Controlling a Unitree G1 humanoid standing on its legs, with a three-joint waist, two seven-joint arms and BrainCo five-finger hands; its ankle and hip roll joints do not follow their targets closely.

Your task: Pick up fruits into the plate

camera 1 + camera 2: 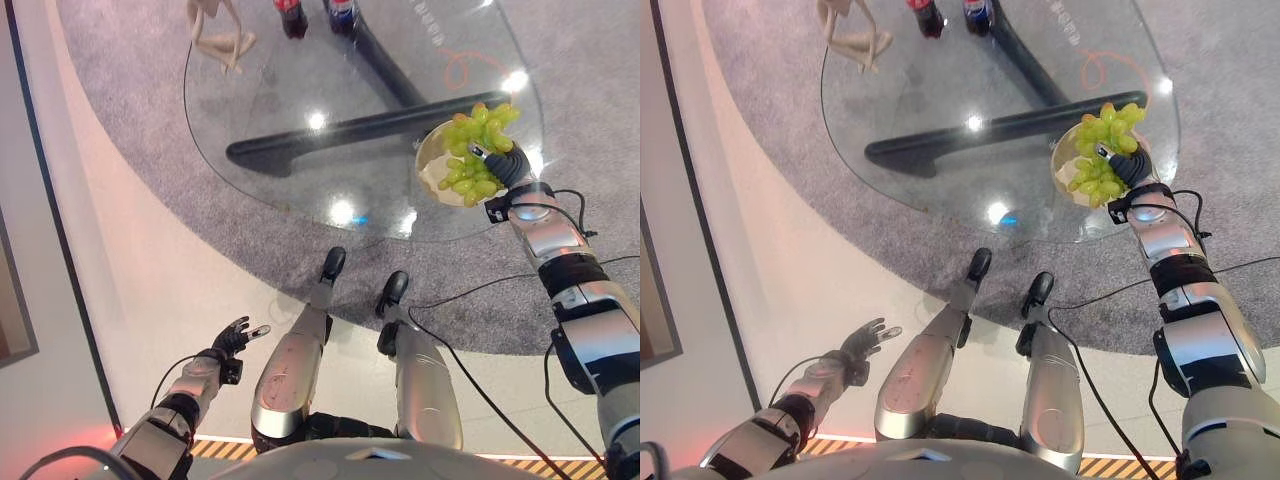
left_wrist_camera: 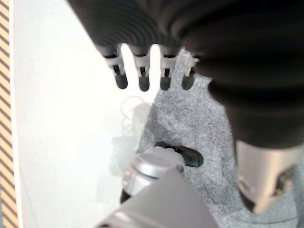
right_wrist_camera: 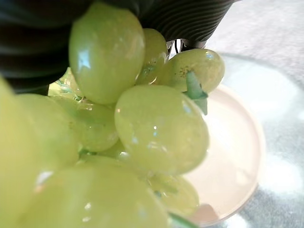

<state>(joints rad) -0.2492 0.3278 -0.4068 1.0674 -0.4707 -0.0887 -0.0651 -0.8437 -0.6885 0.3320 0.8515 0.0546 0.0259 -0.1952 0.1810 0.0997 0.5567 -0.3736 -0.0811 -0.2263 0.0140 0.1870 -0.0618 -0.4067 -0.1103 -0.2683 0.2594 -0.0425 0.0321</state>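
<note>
We see the right hand (image 1: 505,160) stretched out over the far right part of the round glass table (image 1: 300,100). It is over a pale round plate (image 1: 1065,160) that sits near the table's right edge. A bunch of green grapes (image 1: 470,155) is at this hand, spread over the plate and reaching a little past its far rim. In the right wrist view the grapes (image 3: 142,128) are pressed close against the dark ribbed cover, with the cream plate (image 3: 232,156) below them. The fingers are hidden behind the fruit, but the hand is closed around the bunch, and the grapes hang above the plate.

The left hand (image 1: 235,338) is low at the robot's left side, well apart from the table, above the pale floor (image 1: 150,280). In the left wrist view its fingers (image 2: 142,80) point out straight in a row and hold nothing.

On the far side of the table stand two dark bottles (image 1: 315,15) with red and blue labels. To their left there is a beige figure-like object (image 1: 215,35). The dark table base (image 1: 380,125) shows through the glass. Under the table lies a grey carpet (image 1: 130,90).
</note>
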